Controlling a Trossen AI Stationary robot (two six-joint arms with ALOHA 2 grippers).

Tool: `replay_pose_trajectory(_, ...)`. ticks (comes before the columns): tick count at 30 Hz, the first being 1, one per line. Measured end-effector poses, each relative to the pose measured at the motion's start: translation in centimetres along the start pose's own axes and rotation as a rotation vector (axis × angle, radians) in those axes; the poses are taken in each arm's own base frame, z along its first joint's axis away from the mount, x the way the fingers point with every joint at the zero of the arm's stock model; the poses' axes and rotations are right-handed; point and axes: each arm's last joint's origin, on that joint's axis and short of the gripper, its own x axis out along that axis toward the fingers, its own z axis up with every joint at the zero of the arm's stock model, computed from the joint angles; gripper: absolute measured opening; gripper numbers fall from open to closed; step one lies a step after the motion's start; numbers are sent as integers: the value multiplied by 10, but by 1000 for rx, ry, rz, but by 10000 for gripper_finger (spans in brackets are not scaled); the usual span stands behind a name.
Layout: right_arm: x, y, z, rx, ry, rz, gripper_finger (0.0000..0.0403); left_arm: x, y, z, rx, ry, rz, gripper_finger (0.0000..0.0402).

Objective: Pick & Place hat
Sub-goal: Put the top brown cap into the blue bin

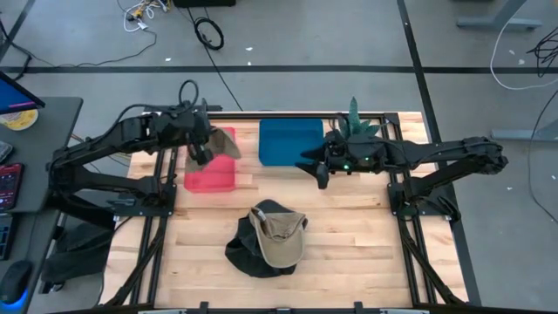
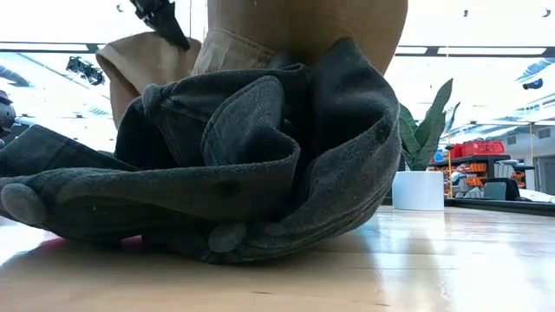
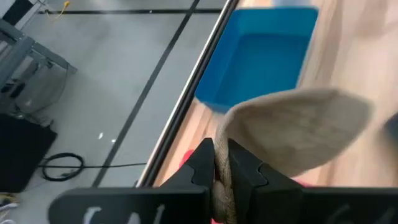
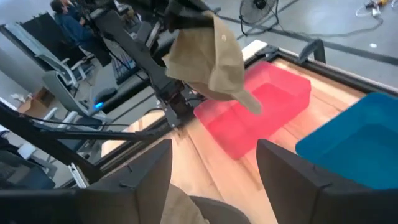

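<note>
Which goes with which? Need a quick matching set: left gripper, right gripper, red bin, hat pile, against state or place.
Things:
1. left gripper
2. right gripper
3. red bin
4. hat pile

States or places:
A. open, holding nothing, at the blue bin's near edge
B. on the table, near the front, a tan cap on top of dark ones
C. shut on a tan cap, held above the red bin
D. beside the blue bin, under the held cap

Pairs: 1-C, 2-A, 3-D, 4-B
</note>
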Motion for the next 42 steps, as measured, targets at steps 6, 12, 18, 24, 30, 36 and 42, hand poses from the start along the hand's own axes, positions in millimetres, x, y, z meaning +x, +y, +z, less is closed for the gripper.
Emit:
replay_pose_trajectory(6,9,1,-4,24,23,18,235,7,4,-1,116,42,18,21)
replay_pose_trajectory(12,10,2,-3,19,14,31,235,10,10,-5,177,85,35,21)
replay_pose_trajectory(18,11,2,-4,19,15,30,235,14,16,-8,252,116,21,21)
replay_pose_trajectory(24,11,1,-4,18,16,29,235,25,22,-10,334,162,22,21)
replay_pose_trajectory(30,11,1,-4,18,16,29,235,40,30,-10,370,205,35,21)
replay_pose_trajectory(36,11,1,-4,18,16,29,235,57,39,-11,390,213,-16,21)
replay_pose_trajectory(42,11,1,-4,18,12,22,235,73,47,-13,425,238,-36,21)
